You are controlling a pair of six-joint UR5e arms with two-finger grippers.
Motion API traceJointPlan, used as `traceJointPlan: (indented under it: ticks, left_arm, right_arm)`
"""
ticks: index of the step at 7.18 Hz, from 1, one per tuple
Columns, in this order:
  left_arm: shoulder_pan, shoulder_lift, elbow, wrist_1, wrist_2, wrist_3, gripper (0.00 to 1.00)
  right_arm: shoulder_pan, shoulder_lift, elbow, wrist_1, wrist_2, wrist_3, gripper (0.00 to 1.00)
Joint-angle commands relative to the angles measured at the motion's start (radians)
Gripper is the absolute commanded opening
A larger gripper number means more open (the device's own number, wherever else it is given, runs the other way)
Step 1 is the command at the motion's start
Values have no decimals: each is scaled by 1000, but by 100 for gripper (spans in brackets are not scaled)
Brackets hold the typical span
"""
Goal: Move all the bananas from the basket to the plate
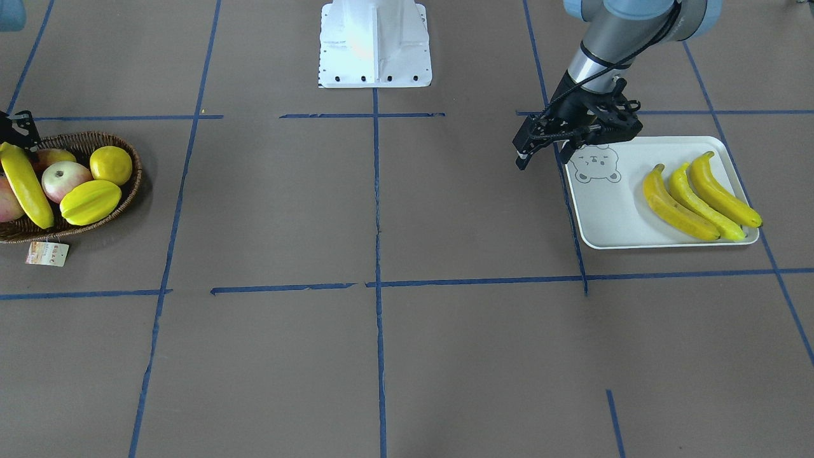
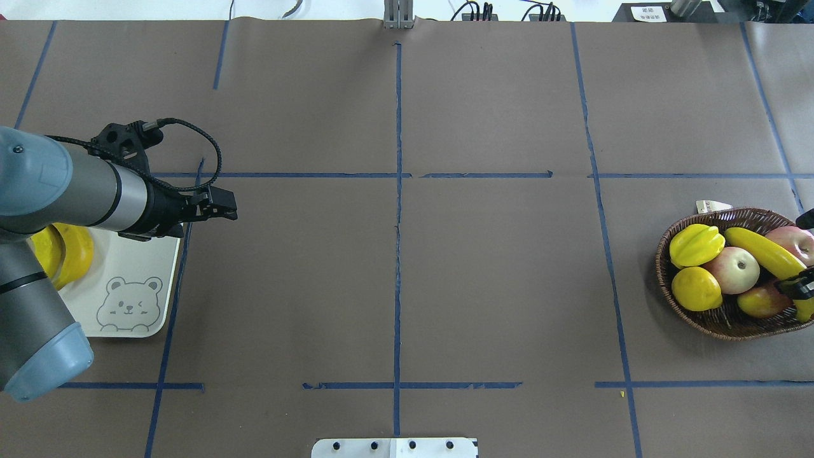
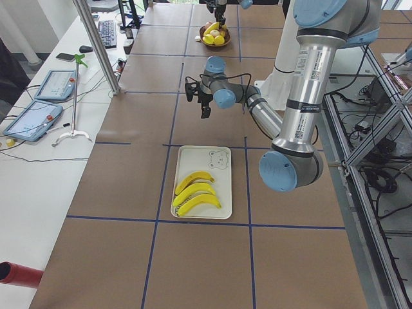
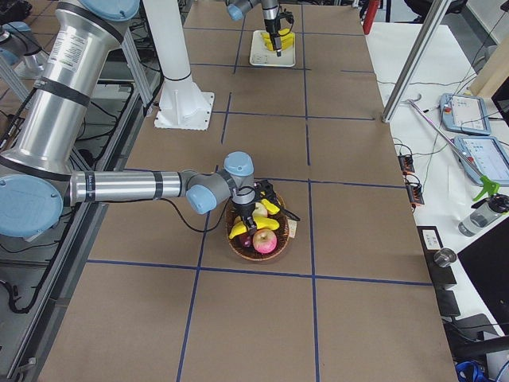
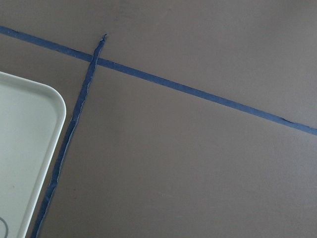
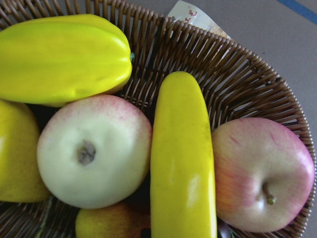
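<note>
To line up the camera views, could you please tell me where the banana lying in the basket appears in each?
Front-facing: the banana is at far left, in the wicker basket.
Overhead: far right, in the basket.
Exterior left: top centre, too small to tell apart.
Exterior right: centre, in the basket.
Left wrist: not in it.
Right wrist: centre, between two apples.
Shared landmark: the basket.

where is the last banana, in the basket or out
in: the banana lies in the basket against an apple; the other three lie on the plate
</note>
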Motion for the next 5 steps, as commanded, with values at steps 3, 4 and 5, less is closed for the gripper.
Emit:
traceJointPlan:
  ticks: [3,4,5]
  left_arm:
    - [0,-2,0,0,0,0,100]
    - [5,-3,0,-2,0,0,100]
    - [7,-18,0,-2,-2,0,100]
  right_arm:
    - [53,-9,78,-10,9,-1,0]
    - [67,-6,103,-10,16,13,0]
    - [67,5,117,-9,54,25,0]
